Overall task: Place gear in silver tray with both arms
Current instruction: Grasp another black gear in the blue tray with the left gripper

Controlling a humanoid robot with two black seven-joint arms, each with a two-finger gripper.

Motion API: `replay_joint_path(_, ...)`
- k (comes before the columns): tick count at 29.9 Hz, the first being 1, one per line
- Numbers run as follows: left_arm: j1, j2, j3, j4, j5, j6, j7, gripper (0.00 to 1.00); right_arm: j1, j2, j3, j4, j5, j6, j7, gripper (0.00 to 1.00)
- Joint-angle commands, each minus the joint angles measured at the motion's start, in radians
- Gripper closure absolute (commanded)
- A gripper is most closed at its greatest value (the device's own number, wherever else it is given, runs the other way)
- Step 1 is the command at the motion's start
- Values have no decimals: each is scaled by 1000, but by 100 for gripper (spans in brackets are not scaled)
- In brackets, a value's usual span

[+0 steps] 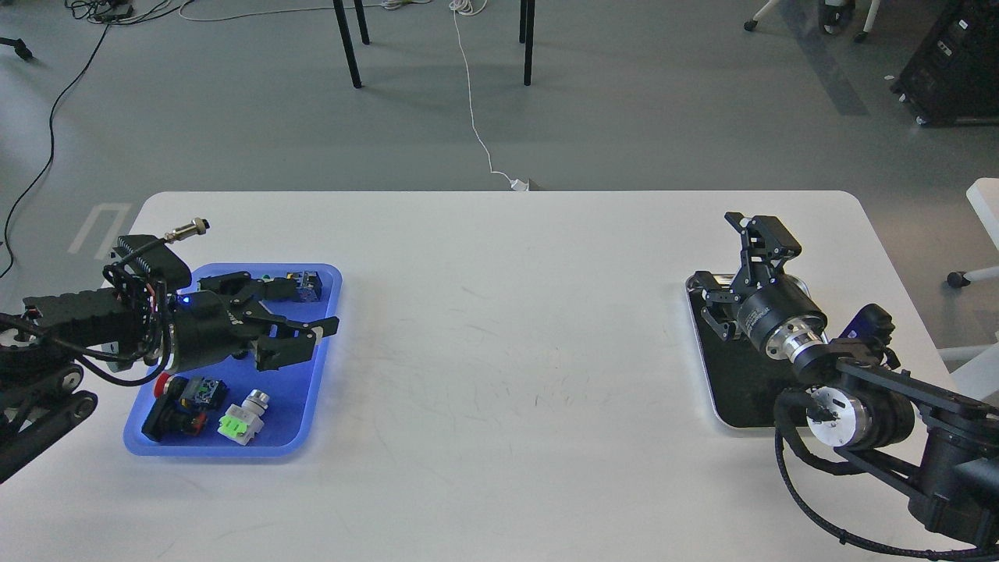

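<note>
White surface (499, 351), two black arms reaching in from opposite edges.

Left arm: enters low from the left edge, forearm roughly level, wrist angled toward the middle of the surface. Left hand (300, 312) hangs over the blue tray (332, 281), fingers spread, one upper finger (265, 293) reaching toward the tray's far part and the lower finger (293, 347) with a pale pad at its tip. Nothing between the fingers that I can see. The hand is well clear of the tray floor.

Under and around that hand, in the blue tray: a small blue-and-black part (306, 286) just past the upper finger, a red-capped push button (183, 390) below the wrist, a black part (173, 421) next to it toward the near corner, and a white switch block with green faces (242, 421) below the lower finger. No gear can be made out for certain among these.

Right arm: comes up from the lower right corner, elbow bent, silver wrist collar showing, forearm pointing up and away. Right hand (730, 257) is over the far left corner of the silver tray (702, 367), fingers wide apart, one raised toward the far edge, the other low by the tray rim. It grips nothing.

Silver tray lies beneath the right hand and arm, dark floor partly covered by them; visible part bare.
</note>
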Motion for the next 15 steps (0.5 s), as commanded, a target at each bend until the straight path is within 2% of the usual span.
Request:
replay_joint_path(1,-76,26,94,96,50,-46,0,10,0,-2,-2,2,-21,-1,0,3)
replay_joint_path(5,-145,20,197,165,50,-57,0,21,-2,-5,-2,2,-27,-1,0,3)
replay_joint_path(8,-159,17,246,191,50,-58,0,35,-5,-5,-1,4,-29,1,0,3)
replay_joint_path(15,-161,-19,254,283,50,-58,0,36,-9,-5,-1,4,-29,1,0,3)
